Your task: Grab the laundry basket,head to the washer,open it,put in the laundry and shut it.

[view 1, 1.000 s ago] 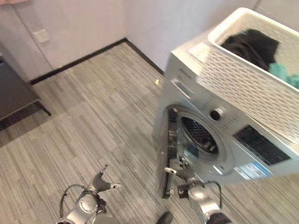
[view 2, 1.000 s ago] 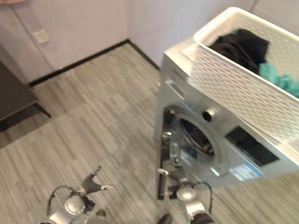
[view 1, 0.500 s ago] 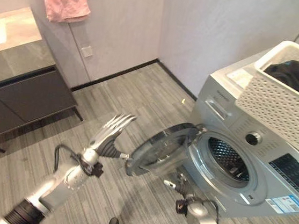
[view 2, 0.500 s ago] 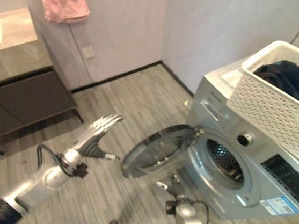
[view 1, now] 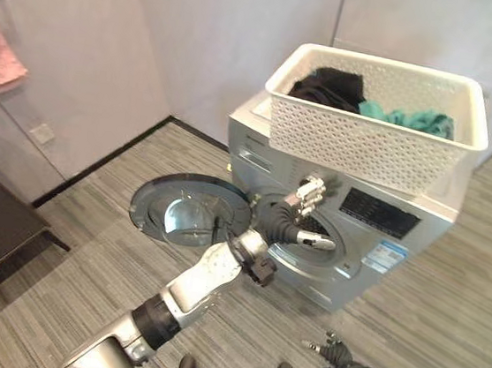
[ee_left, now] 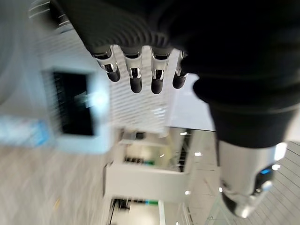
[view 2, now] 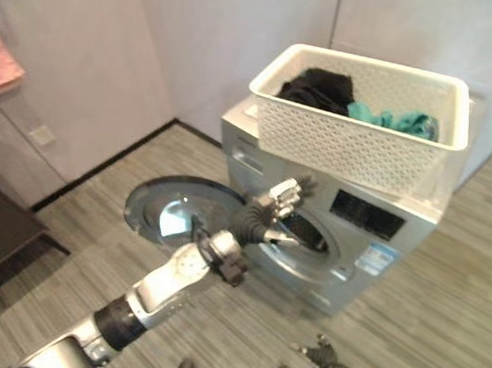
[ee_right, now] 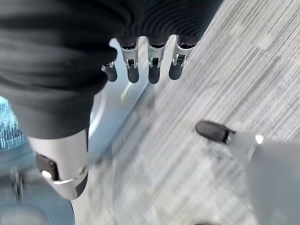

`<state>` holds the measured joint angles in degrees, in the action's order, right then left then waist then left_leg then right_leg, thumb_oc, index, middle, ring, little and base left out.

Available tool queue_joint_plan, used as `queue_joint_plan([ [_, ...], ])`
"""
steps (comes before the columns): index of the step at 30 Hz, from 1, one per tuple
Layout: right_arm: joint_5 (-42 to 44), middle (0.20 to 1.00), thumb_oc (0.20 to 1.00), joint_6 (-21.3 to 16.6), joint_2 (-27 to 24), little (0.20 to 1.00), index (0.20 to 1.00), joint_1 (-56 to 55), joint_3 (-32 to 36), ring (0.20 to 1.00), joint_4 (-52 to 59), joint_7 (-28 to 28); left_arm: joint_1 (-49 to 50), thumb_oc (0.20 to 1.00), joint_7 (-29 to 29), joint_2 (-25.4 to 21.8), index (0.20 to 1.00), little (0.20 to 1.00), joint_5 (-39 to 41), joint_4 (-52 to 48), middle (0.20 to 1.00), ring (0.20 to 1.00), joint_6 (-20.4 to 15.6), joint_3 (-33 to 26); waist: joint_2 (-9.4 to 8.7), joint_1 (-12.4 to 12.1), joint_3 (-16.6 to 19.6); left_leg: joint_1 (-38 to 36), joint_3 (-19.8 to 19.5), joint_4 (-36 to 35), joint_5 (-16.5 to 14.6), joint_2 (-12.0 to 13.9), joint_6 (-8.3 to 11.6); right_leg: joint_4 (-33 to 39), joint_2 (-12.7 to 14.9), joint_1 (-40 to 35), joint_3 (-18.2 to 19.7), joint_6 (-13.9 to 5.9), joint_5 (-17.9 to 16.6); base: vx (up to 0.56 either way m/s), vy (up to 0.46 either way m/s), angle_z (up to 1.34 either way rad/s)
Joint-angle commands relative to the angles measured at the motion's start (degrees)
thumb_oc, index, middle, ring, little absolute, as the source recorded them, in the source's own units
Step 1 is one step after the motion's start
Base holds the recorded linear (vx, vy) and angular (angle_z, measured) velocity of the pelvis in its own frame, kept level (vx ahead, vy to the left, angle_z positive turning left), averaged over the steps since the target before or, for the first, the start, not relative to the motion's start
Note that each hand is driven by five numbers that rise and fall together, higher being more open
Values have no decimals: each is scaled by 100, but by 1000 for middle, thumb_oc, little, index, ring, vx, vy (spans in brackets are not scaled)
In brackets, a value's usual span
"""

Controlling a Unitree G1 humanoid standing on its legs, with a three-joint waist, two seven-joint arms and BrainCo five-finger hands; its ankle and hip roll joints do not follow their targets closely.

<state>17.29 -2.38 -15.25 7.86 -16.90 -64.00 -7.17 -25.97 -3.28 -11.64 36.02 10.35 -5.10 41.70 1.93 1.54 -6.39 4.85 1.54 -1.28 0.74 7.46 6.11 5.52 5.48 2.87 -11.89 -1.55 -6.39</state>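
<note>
With the washer door (view 1: 188,211) open, raise the empty, straight-fingered left hand (view 1: 303,210) to the laundry basket (view 1: 378,119) and grasp its clothes (view 1: 331,87), right hand (view 1: 333,358) relaxed.

Head views: even, soft indoor light, no hard shadows. Faint glare on the open washer door (view 1: 187,217) glass. Left wrist view: heavy motion blur on the washer panel (ee_left: 75,105); fingers (ee_left: 135,79) sharp. Right wrist view: floor (ee_right: 225,79) streaked with blur.

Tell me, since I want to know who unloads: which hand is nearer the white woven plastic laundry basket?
Left. The left hand is raised in front of the washer, just below the white woven plastic laundry basket; the right hand hangs low near the floor, far beneath it.
</note>
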Motion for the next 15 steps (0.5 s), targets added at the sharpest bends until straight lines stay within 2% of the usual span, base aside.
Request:
queue_joint_plan([
  [1, 146, 1000, 1000, -94, -12, 1000, 1000, 205, 192, 1000, 85, 175, -254, 1000, -665, -355, 1000, 1000, 452, 50, 1000, 1000, 47, -11, -33, 160, -209, -349, 466, -194, -62, 28, -86, -52, 17, -442, -27, -314, 953, 123, 128, -98],
  [2, 129, 1000, 1000, -113, -22, 1000, 1000, 186, 206, 1000, 91, 239, -227, 1000, -862, -439, 1000, 1000, 311, 393, 1000, 1000, 123, 64, -18, 197, -172, -446, 557, -327, -47, 11, -105, -52, 14, -412, 29, -349, 938, 142, 143, -58],
  [3, 32, 1000, 1000, -166, -28, 1000, 1000, 164, 195, 1000, 8, 347, -90, 1000, -1120, -724, 1000, 1000, -161, 858, 1000, 1000, 148, 195, 0, 236, -143, -572, 674, -372, -125, -10, -142, -52, 9, -403, 141, -397, 929, 83, 97, -50],
  [4, 32, 1000, 1000, -166, -27, 1000, 1000, 166, 196, 1000, 8, 347, -92, 1000, -1121, -723, 1000, 1000, -162, 862, 1000, 1000, 145, 196, -2, 234, -124, -547, 676, -372, -113, -13, -144, -52, 12, -376, 144, -397, 920, 58, 85, -53],
  [6, -59, 1000, 1000, -167, -39, 1000, 1000, 174, 144, 1000, -98, 513, -10, 1000, -1459, -861, 1000, 1000, -1153, 1756, 1000, 1000, 228, 497, -3, 283, -138, -614, 787, -372, -179, -21, -158, -52, 19, -370, 189, -436, 911, 23, 58, -41],
  [8, -104, 1000, 1000, -131, -32, 1000, 1000, 243, 42, 1000, -160, 580, 2, 1000, -1500, -669, 1000, 1000, -2218, 2906, 1000, 1000, 222, 607, -18, 329, -165, -601, 850, -372, -186, -21, -164, -52, 31, -320, 204, -453, 880, 9, 55, -7],
  [11, -89, 1000, 1000, -77, -15, 1000, 1000, 292, -113, 1000, -85, 582, -42, 1000, -1048, -153, 1000, 1000, -3932, 4882, 1000, 1000, 199, 420, -97, 389, -291, -511, 874, -372, -145, -15, -172, -52, 23, -180, 232, -448, 813, -55, 47, 0],
  [13, 16, 1000, 1000, -104, -5, 1000, 1000, 309, -215, 1000, 90, 517, -217, 1000, -485, 0, 1000, 1000, -4626, 5837, 1000, 1000, 268, 114, -201, 400, -406, -380, 847, -372, -104, 9, -170, -52, 2, -31, 233, -439, 754, -113, 11, -5],
  [15, 149, 1000, 1000, -168, -18, 1000, 1000, 268, -258, 1000, 386, 474, -409, 1000, -123, -107, 1000, 1000, -4848, 6298, 1000, 1000, 352, -255, -328, 400, -517, -188, 823, -372, -42, 45, -154, -52, -17, 163, 232, -428, 691, -125, -21, -2],
])
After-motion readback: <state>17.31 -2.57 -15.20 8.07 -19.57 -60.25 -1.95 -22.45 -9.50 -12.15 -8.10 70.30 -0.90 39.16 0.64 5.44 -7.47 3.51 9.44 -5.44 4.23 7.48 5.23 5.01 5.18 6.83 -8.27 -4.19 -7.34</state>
